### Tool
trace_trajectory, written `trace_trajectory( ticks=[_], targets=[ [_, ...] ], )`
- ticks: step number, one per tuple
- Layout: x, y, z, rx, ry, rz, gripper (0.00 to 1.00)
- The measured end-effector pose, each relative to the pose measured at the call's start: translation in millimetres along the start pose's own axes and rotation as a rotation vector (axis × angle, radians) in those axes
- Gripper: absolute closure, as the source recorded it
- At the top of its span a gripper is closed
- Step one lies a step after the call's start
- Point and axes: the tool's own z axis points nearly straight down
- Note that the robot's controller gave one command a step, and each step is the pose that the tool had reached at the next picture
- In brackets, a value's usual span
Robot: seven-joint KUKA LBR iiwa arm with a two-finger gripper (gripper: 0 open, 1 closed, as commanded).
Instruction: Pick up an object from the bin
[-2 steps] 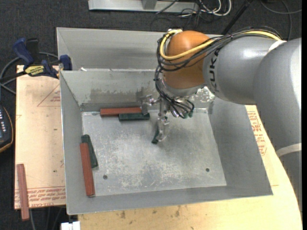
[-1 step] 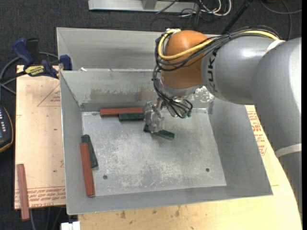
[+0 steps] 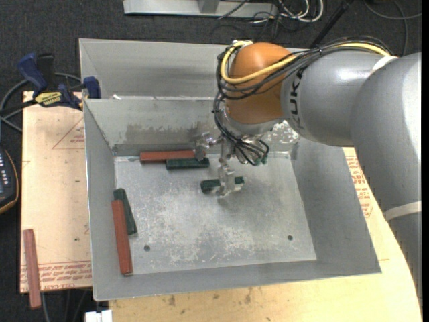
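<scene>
My gripper [image 3: 228,184] is low over the middle of the bin floor, right on a short dark green block [image 3: 210,187]. The block lies flat, and its ends stick out to the left and right of the gripper, which covers its middle. Just behind, along the back wall, a red-brown bar [image 3: 159,156] and a dark green bar [image 3: 187,162] lie side by side, partly overlapping, a little to the left of the gripper.
By the left wall a long red-brown bar [image 3: 122,237] lies lengthwise next to a dark green bar [image 3: 126,215]. The arm with its orange wrist cover and cables hangs over the bin's back right.
</scene>
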Motion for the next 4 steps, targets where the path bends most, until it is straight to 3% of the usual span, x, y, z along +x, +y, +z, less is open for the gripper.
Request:
trace_trajectory(
  ticks=[1, 2, 3, 4],
  targets=[
    [3.1, -12.3, 20.5, -0.001, -0.003, 0.035, 0.00],
    [2.1, -13.3, 18.0, 0.001, -0.006, 0.037, 1.00],
    [19.8, 40.9, -2.4, -0.001, 0.002, 0.419, 1.00],
    [8.8, 65.5, -4.6, 0.000, 0.000, 0.523, 1.00]
  ],
)
